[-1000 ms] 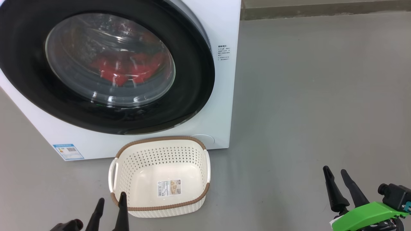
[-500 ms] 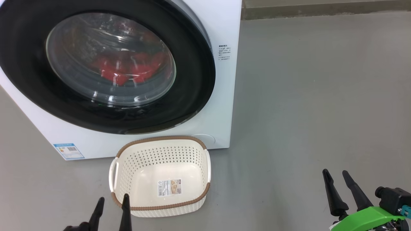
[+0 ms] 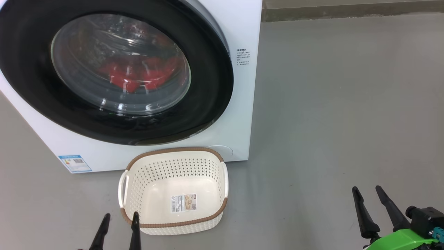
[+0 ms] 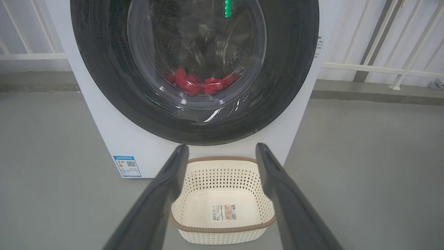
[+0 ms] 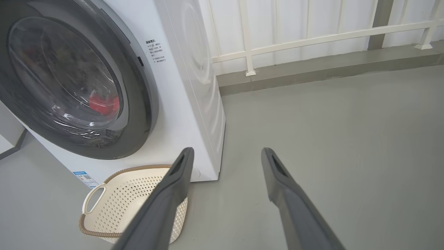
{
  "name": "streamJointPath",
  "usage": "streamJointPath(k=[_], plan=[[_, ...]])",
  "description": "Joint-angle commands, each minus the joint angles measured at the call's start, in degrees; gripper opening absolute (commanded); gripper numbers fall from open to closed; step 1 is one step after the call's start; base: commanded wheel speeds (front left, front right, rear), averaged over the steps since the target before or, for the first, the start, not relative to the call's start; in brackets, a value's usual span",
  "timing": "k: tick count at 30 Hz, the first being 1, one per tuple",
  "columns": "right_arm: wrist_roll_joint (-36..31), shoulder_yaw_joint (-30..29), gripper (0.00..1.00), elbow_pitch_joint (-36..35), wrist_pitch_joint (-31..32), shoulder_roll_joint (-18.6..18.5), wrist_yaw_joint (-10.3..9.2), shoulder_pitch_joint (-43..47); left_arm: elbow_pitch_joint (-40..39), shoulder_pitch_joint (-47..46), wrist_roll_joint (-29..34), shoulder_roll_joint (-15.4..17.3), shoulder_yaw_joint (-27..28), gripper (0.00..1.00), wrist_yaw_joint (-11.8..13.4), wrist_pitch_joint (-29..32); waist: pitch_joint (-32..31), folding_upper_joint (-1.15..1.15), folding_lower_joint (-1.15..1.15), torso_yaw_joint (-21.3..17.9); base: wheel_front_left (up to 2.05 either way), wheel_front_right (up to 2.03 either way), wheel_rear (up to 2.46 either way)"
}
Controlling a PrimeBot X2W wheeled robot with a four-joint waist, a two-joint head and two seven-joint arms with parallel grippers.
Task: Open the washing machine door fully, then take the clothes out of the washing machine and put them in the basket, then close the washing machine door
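The left gripper (image 3: 120, 216) is hovering low, fingers spread and empty, at the near rim of the basket (image 3: 173, 152). The right gripper (image 3: 366, 189) is hanging just as wide over bare floor (image 3: 329, 104), well apart to the right. The basket is sitting empty beneath the washing machine (image 3: 239, 104), likely placed for a short drop. The washing machine door (image 3: 208, 86) is lying shut, blocking any reach to the clothes (image 3: 131, 78) resting inside the drum.
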Motion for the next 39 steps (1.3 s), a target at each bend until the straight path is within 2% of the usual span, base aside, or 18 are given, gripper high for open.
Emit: streamJointPath(k=[1, 11, 22, 23, 24, 25, 30, 39], plan=[[-1.64, 0.77, 1.00, -1.36, -0.91, -1.33, 0.02, -0.41, -1.42, -0.75, 1.67, 0.13, 2.06, 1.00, -0.36, -1.07, 0.04, 0.00, 0.00, -0.04, 0.00, 0.00, 0.00], [-6.01, -0.32, 1.00, -1.95, -2.33, -0.64, 0.02, 0.42, -0.21, -0.28, 5.29, -0.80, 5.15, 1.00, -3.55, -2.50, 0.59, 0.00, 0.00, -0.92, 0.00, 0.00, 0.00], [-5.37, -0.14, 1.00, -2.39, -2.33, -0.53, 0.02, -0.28, -0.32, -0.47, 5.40, -1.09, 6.17, 1.00, -4.29, -2.50, 0.45, 0.00, 0.00, -1.46, 0.00, 0.00, 0.00], [-4.91, -0.34, 0.79, -2.62, -2.33, -0.33, 0.02, -0.40, -0.29, -0.50, 5.21, -1.10, 6.03, 1.00, -4.27, -2.50, 0.41, 0.00, 0.00, -1.35, 0.00, 0.00, 0.00], [-4.43, -0.55, 0.37, -2.85, -2.33, -0.12, 0.02, -0.56, -0.27, -0.54, 5.04, -1.10, 5.88, 1.00, -4.23, -2.50, 0.41, 0.00, 0.00, -1.23, 0.00, 0.00, 0.00], [-4.01, -0.65, 0.00, -3.01, -2.33, 0.03, 0.02, -0.75, -0.25, -0.59, 4.92, -1.11, 5.72, 1.00, -4.20, -2.50, 0.40, 0.00, 0.00, -1.09, 0.00, 0.00, 0.00], [-0.57, 0.79, 0.00, -2.61, -2.33, 0.73, 0.02, -3.65, -0.29, -0.70, 4.43, -1.11, 5.17, 1.00, -4.11, -2.50, 0.64, 0.00, 0.00, -0.41, 0.00, 0.00, 0.00], [10.47, 8.74, 0.00, 0.08, -2.33, 0.50, 0.02, -18.55, -0.53, -2.35, 3.68, -1.12, 3.31, 1.00, -4.01, -2.50, 3.33, 0.00, 0.00, 1.45, 0.00, 0.00, 0.00]])
